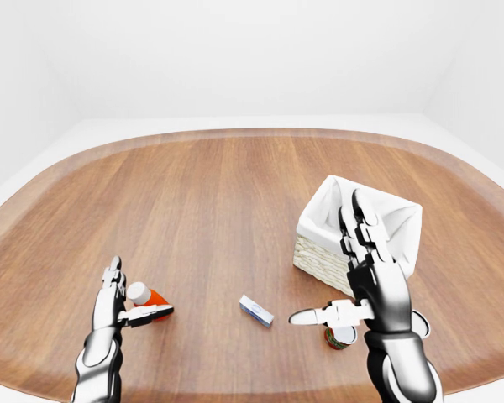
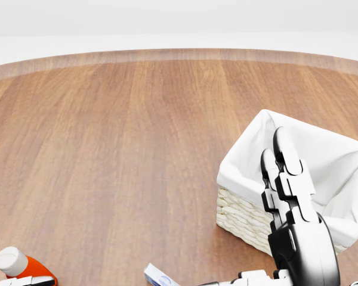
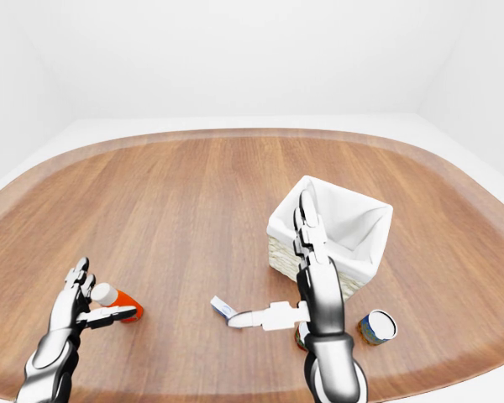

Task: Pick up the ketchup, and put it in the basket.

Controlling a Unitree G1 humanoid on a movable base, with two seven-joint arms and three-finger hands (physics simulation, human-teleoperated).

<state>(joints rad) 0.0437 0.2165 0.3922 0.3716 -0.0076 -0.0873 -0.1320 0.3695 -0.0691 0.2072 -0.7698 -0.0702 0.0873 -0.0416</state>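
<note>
The left robot hand [image 1: 118, 300] stands low at the left of the left-eye view with its fingers spread: two point up beside the white cap of the ketchup [image 1: 147, 297], and the thumb reaches across the bottle's red body. The fingers stand about the bottle without closing round it, and whether the thumb touches it cannot be told. The ketchup lies tilted on the wooden worktop [image 1: 202, 210], cap toward the hand, well apart from the basket [image 1: 357, 227]. The right robot hand [image 1: 357, 277] is raised near the middle right, fully open and holding nothing, with two fingers pointing straight up and the thumb stretched out to the left. In the views it overlaps the basket's near wall, a woven box with a white cloth lining that looks empty. Between the two hands a small white and blue packet [image 1: 256, 310] lies flat. A small can [image 3: 377, 327] stands beside the basket, low in the right-eye view.
</note>
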